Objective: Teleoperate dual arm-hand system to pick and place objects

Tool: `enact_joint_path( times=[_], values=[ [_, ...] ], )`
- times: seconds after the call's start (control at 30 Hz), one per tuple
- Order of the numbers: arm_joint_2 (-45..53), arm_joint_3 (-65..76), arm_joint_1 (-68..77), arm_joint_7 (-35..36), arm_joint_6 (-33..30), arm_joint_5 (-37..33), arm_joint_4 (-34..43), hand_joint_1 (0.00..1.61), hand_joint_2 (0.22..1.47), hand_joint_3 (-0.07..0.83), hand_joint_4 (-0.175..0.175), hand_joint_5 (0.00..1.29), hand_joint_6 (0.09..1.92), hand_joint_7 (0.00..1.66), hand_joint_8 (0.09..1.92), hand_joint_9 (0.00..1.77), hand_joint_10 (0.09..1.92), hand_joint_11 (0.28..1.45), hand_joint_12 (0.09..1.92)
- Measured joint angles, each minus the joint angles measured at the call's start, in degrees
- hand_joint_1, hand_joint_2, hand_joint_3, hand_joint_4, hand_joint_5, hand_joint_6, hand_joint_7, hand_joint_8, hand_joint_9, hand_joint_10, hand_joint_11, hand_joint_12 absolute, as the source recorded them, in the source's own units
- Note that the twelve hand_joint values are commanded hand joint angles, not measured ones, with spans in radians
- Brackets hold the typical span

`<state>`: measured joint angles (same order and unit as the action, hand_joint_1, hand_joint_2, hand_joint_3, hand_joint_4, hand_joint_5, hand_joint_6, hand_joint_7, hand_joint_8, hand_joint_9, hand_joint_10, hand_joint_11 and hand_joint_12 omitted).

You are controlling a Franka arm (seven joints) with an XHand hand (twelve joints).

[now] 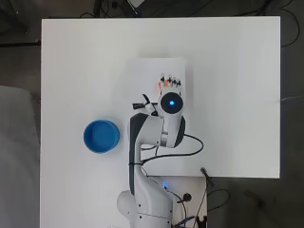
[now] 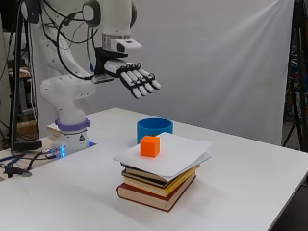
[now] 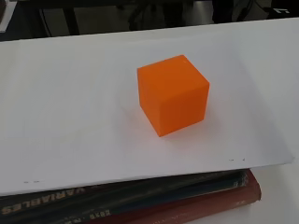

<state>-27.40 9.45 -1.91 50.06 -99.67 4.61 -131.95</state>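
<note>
An orange cube (image 2: 150,146) (image 3: 173,94) rests on a white sheet of paper (image 2: 179,153) (image 1: 142,76) (image 3: 74,116) that covers a stack of books (image 2: 156,185) (image 3: 140,200). The hand (image 2: 137,79) (image 1: 170,84) hangs well above the cube, fingers bent and close together, palm down, holding nothing. In the overhead view the hand hides most of the cube; only a sliver of orange cube (image 1: 160,86) shows at its left edge. A blue bowl (image 1: 101,136) (image 2: 154,128) stands on the table, left of the arm in the overhead view and behind the books in the side view.
The white table (image 1: 232,95) (image 2: 250,183) stretches wide to the right of the book stack. Cables and a small connector (image 1: 205,173) lie near the table's bottom edge beside the arm's base (image 1: 142,204).
</note>
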Motion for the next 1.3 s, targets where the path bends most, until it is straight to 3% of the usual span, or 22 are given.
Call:
enact_joint_path(
  times=[0.13, 0.4, 0.6, 0.93, 1.03, 1.2, 1.23, 1.27, 1.3],
  values=[
    [2.52, 3.05, -0.41, 0.28, -4.79, 0.3, -2.34, 0.01, 1.01, 0.005, 0.062, 0.2, 0.09, 0.32, 0.09, 0.42, 0.09, 0.45, 0.09],
    [4.79, 4.16, -0.6, 0.41, -22.09, 1.88, -11.82, 0.04, 1.04, 0.007, 0.048, 0.19, 0.09, 0.32, 0.09, 0.43, 0.09, 0.46, 0.09],
    [9.38, 3.12, -0.02, 2.27, -22.77, -1.04, -10.7, 0.04, 1.05, 0.006, 0.047, 0.21, 0.09, 0.35, 0.09, 0.46, 0.09, 0.47, 0.09],
    [21.41, 2.54, -0.14, 3.07, -21.42, -3.49, 0.71, 0.03, 1.04, 0.0, 0.05, 0.23, 0.09, 0.38, 0.09, 0.47, 0.09, 0.48, 0.09],
    [21.87, 3.89, -0.53, 4.27, -22.64, -4.6, -0.63, 0.04, 1.04, 0.0, 0.065, 0.31, 0.09, 0.43, 0.09, 0.5, 0.09, 0.49, 0.09],
    [19.67, 5.97, -1.24, 7.86, -25.53, -6.93, -6.23, 0.08, 1.05, 0.001, 0.065, 0.28, 0.09, 0.42, 0.09, 0.5, 0.09, 0.49, 0.09],
    [19.26, 6.22, -1.33, 8.97, -26.3, -7.71, -7.07, 0.36, 1.12, 0.002, 0.105, 0.43, 0.49, 0.58, 0.09, 0.65, 0.09, 0.57, 0.09],
    [18.79, 6.45, -1.4, 10.2, -27.05, -8.65, -7.95, 0.7, 1.15, 0.003, 0.091, 0.6, 0.83, 0.72, 0.47, 0.82, 0.32, 0.66, 0.21],
    [18.46, 6.7, -1.46, 11.67, -27.61, -9.84, -8.86, 0.85, 1.17, 0.004, 0.119, 0.72, 1.01, 0.91, 0.99, 1.08, 0.89, 0.82, 0.77]
  ],
)
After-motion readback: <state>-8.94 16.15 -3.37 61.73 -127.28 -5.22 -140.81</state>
